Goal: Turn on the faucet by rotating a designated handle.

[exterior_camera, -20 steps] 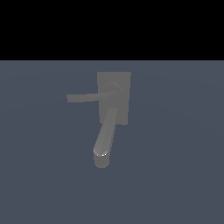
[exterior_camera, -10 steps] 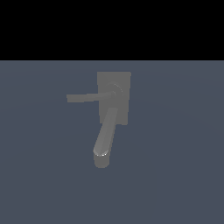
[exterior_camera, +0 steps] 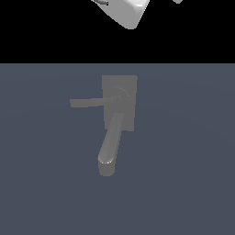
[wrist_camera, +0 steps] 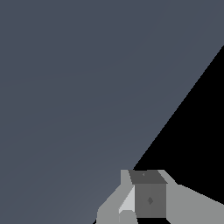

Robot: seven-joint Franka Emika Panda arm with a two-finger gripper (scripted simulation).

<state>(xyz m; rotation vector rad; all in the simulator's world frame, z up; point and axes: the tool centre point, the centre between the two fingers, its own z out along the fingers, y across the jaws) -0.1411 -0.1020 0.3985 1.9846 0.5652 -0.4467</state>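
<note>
The gripper shows only as grey finger parts at the edge of the wrist view, and whether it is wide or narrow I cannot tell. It holds nothing visible there; that view shows only bare blue-grey floor, not the fixture. In the exterior view, a white piece of the arm pokes in at the top edge, well apart from the faucet, so I judge the approach has barely begun. The faucet lies on the floor, its thick spout pointing toward the camera. The handle, 1 thin bar, juts from the plate's pivot toward the exterior view's left, its free end offering the most leverage for pushing.
</note>
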